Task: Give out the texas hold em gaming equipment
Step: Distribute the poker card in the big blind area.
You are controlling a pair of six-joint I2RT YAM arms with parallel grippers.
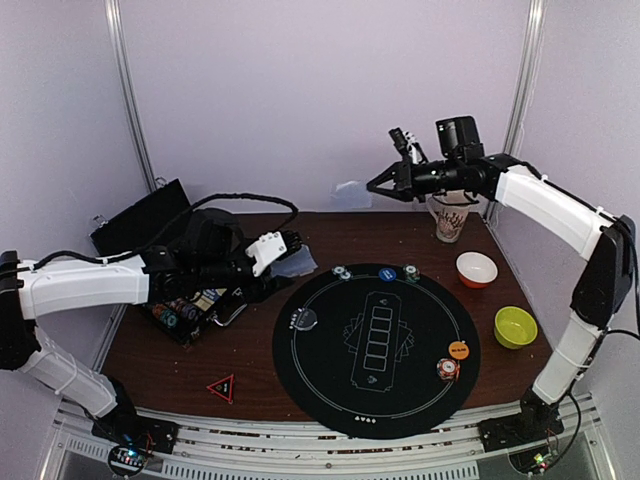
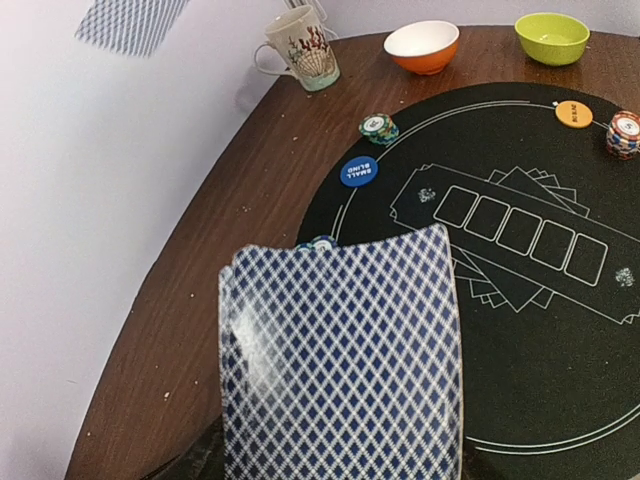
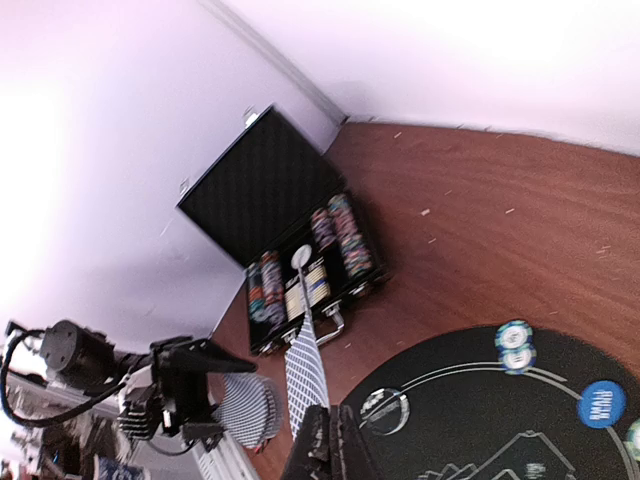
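Note:
My left gripper (image 1: 283,252) is shut on a bowed deck of blue-backed cards (image 2: 340,360) held low over the table's left side, at the edge of the round black mat (image 1: 375,345). High over the back of the table, my right gripper (image 3: 340,425) is shut on a single card (image 3: 305,375), which hangs pale against the wall (image 1: 350,195). On the mat lie small chip stacks (image 1: 342,272), a blue button (image 1: 387,274), a clear button (image 1: 303,319), an orange button (image 1: 458,350) and another chip stack (image 1: 449,368).
An open black case (image 1: 185,310) of chips lies at the left, under my left arm. A patterned mug (image 1: 449,215), an orange bowl (image 1: 476,268) and a green bowl (image 1: 515,326) stand at the right. A red triangle (image 1: 221,387) lies near the front left edge.

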